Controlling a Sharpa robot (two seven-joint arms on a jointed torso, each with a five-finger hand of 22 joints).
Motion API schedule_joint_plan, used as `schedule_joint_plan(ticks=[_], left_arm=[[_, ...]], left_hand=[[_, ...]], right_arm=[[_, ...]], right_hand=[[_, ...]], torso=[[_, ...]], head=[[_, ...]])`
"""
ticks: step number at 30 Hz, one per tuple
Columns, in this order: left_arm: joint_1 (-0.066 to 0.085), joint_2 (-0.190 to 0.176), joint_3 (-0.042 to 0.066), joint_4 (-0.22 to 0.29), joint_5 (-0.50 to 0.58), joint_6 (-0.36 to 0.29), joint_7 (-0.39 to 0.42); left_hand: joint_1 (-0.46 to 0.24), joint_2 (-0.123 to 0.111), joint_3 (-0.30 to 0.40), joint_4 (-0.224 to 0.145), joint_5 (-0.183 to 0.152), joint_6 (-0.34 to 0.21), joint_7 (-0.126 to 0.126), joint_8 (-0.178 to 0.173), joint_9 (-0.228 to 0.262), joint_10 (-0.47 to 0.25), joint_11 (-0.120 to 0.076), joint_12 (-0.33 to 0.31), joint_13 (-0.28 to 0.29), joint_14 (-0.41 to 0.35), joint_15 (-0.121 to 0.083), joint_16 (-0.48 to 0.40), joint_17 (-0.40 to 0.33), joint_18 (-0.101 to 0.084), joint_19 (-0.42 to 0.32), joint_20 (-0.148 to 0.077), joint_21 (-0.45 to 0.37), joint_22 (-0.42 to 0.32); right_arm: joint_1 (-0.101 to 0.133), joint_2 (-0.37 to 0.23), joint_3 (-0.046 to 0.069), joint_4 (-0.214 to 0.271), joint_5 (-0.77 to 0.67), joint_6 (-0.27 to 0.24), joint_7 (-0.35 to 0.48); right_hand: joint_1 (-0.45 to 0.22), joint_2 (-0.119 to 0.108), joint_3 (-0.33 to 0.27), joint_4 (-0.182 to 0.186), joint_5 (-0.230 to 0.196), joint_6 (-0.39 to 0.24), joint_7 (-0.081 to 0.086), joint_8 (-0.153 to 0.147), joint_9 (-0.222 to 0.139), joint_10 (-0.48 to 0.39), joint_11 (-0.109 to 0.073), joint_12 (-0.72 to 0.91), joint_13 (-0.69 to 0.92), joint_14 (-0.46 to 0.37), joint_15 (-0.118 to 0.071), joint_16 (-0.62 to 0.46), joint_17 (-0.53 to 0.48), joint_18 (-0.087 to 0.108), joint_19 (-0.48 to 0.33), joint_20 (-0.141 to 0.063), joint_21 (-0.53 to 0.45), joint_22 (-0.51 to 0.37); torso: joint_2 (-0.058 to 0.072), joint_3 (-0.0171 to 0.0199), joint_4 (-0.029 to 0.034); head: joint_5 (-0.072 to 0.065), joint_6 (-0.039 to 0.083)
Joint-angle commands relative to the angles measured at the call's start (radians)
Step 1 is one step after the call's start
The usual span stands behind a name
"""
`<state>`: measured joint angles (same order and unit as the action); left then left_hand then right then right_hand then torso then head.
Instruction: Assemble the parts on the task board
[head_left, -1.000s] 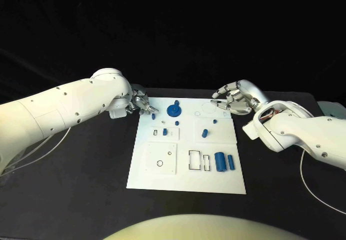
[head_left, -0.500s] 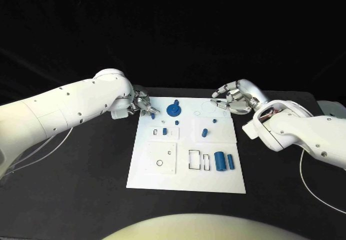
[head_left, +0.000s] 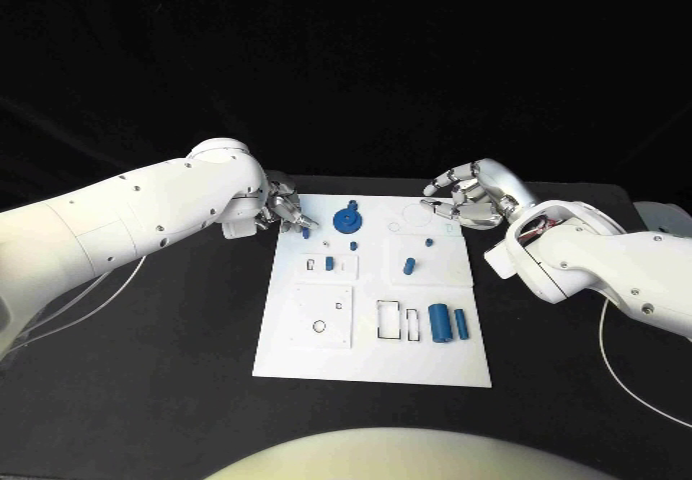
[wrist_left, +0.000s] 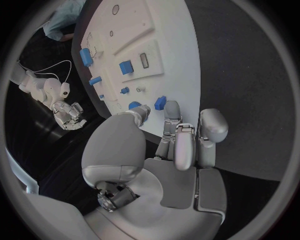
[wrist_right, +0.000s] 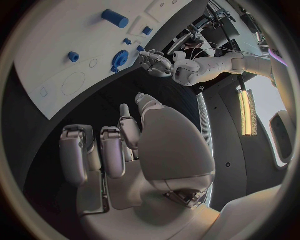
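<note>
The white task board (head_left: 375, 345) lies mid-table. My left hand (head_left: 284, 212) hovers at its far left corner, fingers apart, the tips just short of a small blue part (head_left: 306, 232) standing at the board's edge. In the left wrist view that small blue part (wrist_left: 160, 103) sits between the thumb and a fingertip (wrist_left: 171, 108), not gripped. A blue round gear part (head_left: 348, 219) stands beside it. My right hand (head_left: 469, 198) hangs just past the far right corner, fingers loosely bent, holding nothing. Right wrist view: the right hand (wrist_right: 119, 145) is just past the board's edge.
Other blue parts stand on the board: a small block (head_left: 330, 263), a peg (head_left: 410, 266), a tiny stud (head_left: 428, 241) and two cylinders (head_left: 440, 323) side by side near empty slot outlines (head_left: 392, 320). Black table (head_left: 159, 340) surrounds the board.
My left hand has crept slightly right toward the board's far left corner. The right hand and the parts have stayed put.
</note>
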<state>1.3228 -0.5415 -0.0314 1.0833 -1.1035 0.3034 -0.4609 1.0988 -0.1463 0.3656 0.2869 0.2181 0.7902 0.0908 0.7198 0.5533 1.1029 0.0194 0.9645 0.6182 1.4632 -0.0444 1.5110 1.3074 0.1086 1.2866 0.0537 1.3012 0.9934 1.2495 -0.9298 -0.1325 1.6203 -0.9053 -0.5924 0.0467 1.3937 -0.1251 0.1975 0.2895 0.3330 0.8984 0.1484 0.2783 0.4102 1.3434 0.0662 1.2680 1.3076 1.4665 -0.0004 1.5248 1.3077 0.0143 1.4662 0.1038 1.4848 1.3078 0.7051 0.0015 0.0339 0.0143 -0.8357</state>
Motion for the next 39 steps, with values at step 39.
schedule_joint_plan(ticks=[39], left_arm=[[0.0, 0.007, 0.0, -0.004, 0.012, 0.031, -0.02]], left_hand=[[0.099, 0.02, 0.033, 0.001, 0.001, 0.019, -0.009, 0.017, -0.009, 0.032, -0.012, 0.033, 0.024, 0.08, -0.01, 0.015, 0.161, -0.003, 0.027, -0.005, 0.025, 0.041]], right_arm=[[-0.001, 0.003, 0.0, -0.002, -0.004, 0.01, 0.008]], right_hand=[[-0.012, 0.002, 0.012, 0.0, 0.004, -0.007, -0.001, 0.007, 0.002, -0.001, -0.003, -0.001, 0.006, 0.081, -0.009, -0.004, 0.174, 0.01, 0.054, -0.007, -0.004, 0.206]], torso=[[0.0, 0.0012, 0.0003]], head=[[0.0, -0.012]])
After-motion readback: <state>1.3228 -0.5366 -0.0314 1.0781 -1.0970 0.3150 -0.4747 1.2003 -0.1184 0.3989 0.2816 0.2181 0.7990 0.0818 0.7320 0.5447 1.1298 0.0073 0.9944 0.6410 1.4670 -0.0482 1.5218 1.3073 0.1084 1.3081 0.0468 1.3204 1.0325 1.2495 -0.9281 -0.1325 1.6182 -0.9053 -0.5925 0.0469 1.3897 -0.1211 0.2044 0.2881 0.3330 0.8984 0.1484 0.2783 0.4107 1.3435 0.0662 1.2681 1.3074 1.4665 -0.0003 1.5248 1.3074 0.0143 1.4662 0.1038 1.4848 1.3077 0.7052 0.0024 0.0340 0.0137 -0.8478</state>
